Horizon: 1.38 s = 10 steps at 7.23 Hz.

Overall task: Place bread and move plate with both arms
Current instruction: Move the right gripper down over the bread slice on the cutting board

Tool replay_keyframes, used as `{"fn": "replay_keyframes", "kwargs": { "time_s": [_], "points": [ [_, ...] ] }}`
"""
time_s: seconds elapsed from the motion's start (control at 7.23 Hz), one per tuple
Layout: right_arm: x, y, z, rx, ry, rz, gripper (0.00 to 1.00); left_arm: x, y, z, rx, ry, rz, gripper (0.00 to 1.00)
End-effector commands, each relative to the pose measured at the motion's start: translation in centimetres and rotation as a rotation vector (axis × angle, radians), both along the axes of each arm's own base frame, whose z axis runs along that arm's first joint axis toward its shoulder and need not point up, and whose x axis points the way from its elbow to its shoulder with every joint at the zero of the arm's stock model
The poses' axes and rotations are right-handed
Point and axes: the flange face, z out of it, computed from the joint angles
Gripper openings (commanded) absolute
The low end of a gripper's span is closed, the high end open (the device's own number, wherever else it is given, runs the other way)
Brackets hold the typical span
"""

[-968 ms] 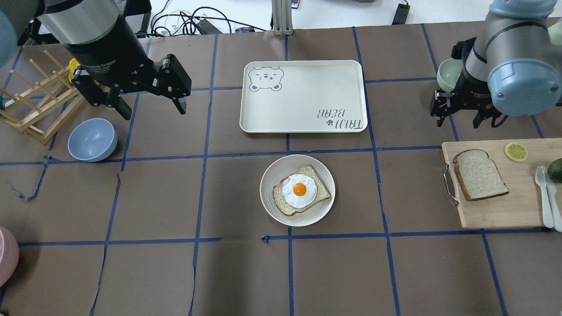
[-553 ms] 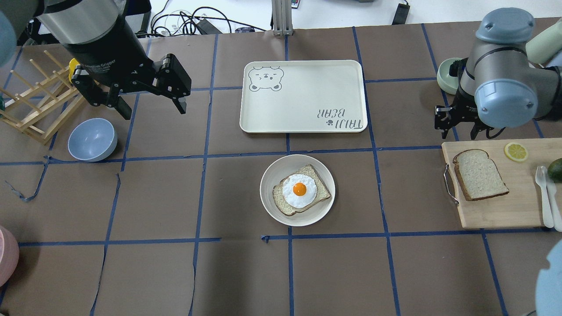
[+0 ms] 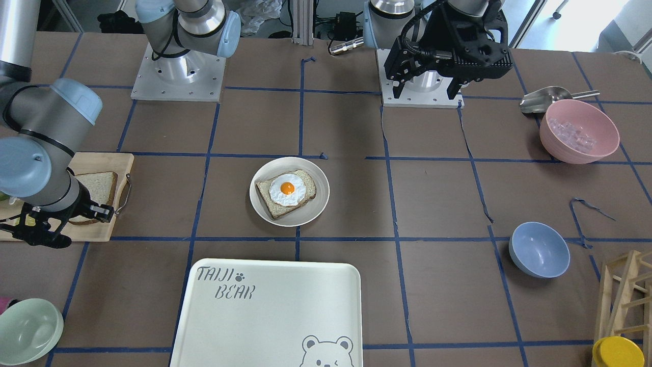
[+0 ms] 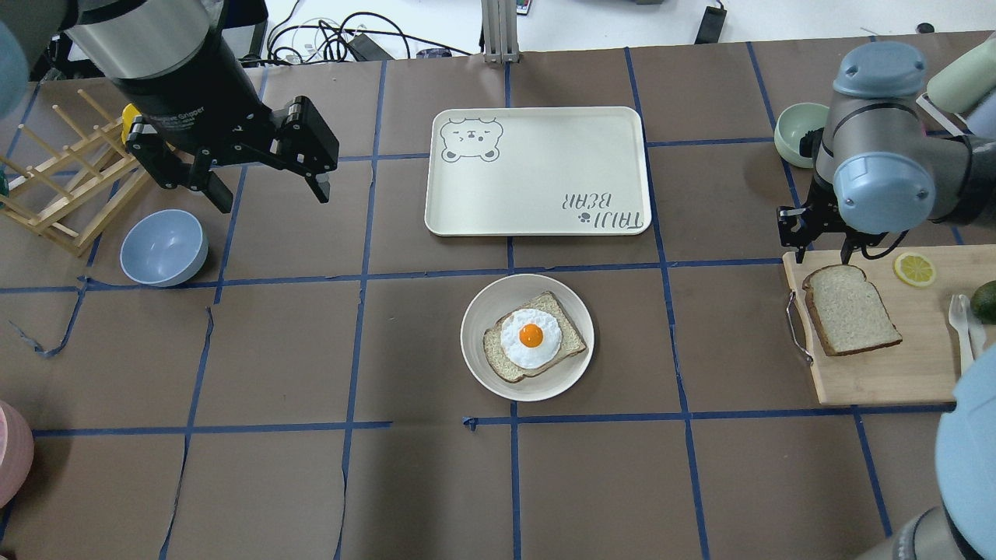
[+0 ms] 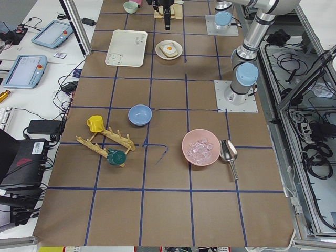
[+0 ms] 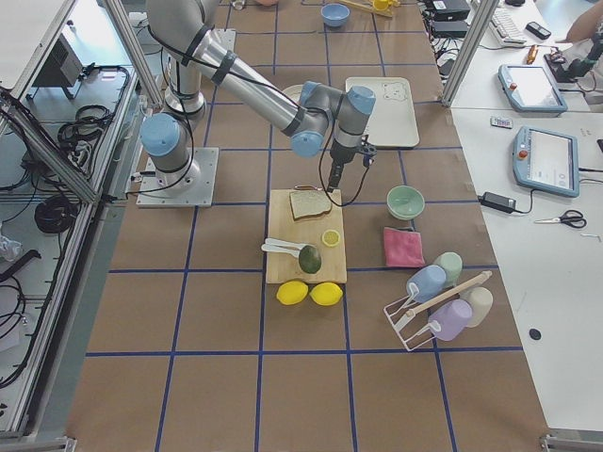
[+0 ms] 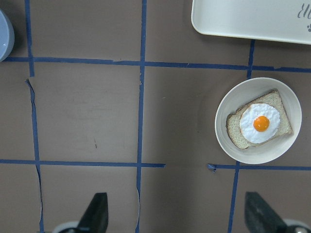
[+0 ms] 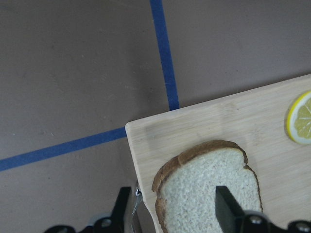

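Note:
The plain bread point(image 4: 850, 309) lies flat on a wooden cutting board point(image 4: 895, 373) at the right; it also shows in the right wrist view point(image 8: 204, 194) and the front view point(image 3: 99, 184). My right gripper point(image 4: 815, 247) is open and empty above the board's far left corner, at the bread's rounded top point(image 8: 172, 206). The round off-white plate point(image 4: 562, 379) sits mid-table and holds an egg-topped slice point(image 4: 531, 337); the plate also shows in the left wrist view point(image 7: 243, 94). My left gripper point(image 4: 268, 196) is open and empty, high at the far left, well away from the plate.
The cream "TAIJI BEAR" tray point(image 4: 537, 171) lies just beyond the plate. A blue bowl point(image 4: 163, 247) and a wooden rack point(image 4: 62, 179) are at the left. A green bowl point(image 4: 797, 132) sits behind the right gripper. A lemon slice point(image 4: 914, 268) and white cutlery point(image 4: 965, 342) share the board.
My right arm has swung nearer, bringing its open gripper from beside the green bowl to the board's far edge by the bread. The left arm, plate and bread have not moved.

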Motion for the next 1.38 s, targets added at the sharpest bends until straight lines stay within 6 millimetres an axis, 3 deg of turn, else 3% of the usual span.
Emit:
{"fn": "replay_keyframes", "kwargs": {
  "time_s": [0.0,1.24],
  "points": [
    [-0.5,-0.1,-1.4,0.025,-0.006,-0.010,0.63,0.0,0.0,0.0,0.002,-0.001,0.000,1.00],
    [-1.3,0.8,-3.5,0.074,0.003,-0.031,0.56,0.0,-0.1,-0.1,0.002,0.001,0.000,1.00]
  ]
}}
